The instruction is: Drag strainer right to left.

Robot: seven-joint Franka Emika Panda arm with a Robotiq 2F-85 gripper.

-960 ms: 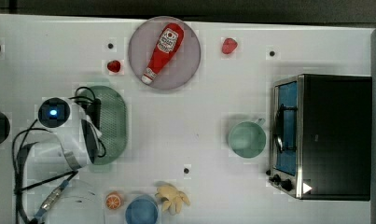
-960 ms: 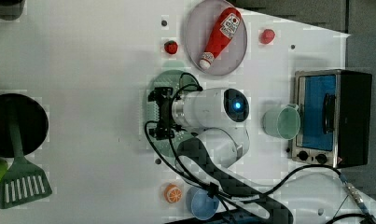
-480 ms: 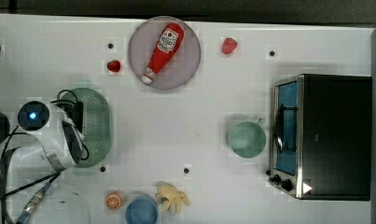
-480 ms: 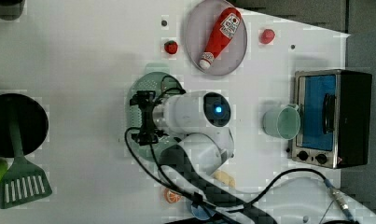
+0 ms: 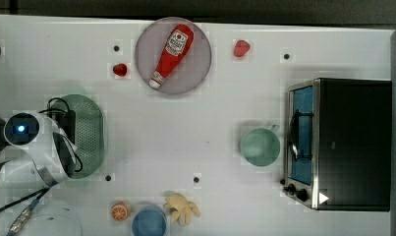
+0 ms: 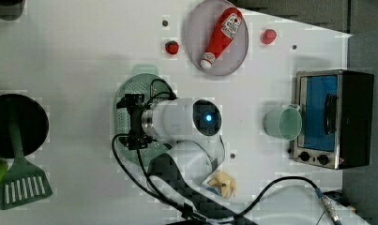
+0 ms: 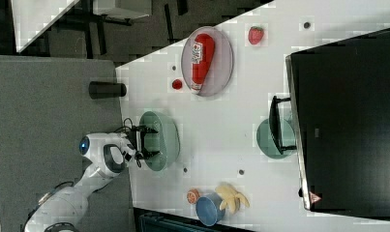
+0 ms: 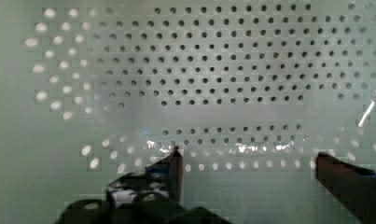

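Gripper: the gripper point(image 8: 246, 161) is reaching down into the strainer point(image 5: 90, 132), with its two dark fingers point(image 8: 174, 163) standing spread apart over the perforated floor; nothing is sitting pinched between them.
Strainer: the pale green oval basket is lying directly under the gripper point(image 6: 132, 121), at the top view's far left of the white table point(image 5: 195, 128). In the right view the fingers are dipping inside its rim point(image 7: 159, 140).
Arm: the white wrist point(image 5: 36, 142) is hanging over the strainer's edge on the top view's left, its blue light glowing, with black cables looping beside it.
Plate and bottle: well away from the gripper, toward the top view's upper middle, a grey plate point(image 5: 198, 66) is carrying a red ketchup bottle point(image 5: 170, 54) lying on its side.
Small red things: one red piece point(image 5: 120, 69) is sitting between the strainer and the plate; a strawberry point(image 5: 241, 47) is lying beyond the plate.
Cup: a mint-green cup point(image 5: 259, 146) is standing far from the gripper, just beside the toaster oven point(image 5: 340, 142).
Near edge: an orange slice point(image 5: 119, 212), a blue bowl point(image 5: 149, 222) and a banana bunch point(image 5: 182, 208) are grouped apart from the gripper along the top view's lower edge.
Other side: in the left view, a black pan point(image 6: 18, 124) and a green spatula point(image 6: 22, 180) are lying beyond the strainer, at the left view's left.
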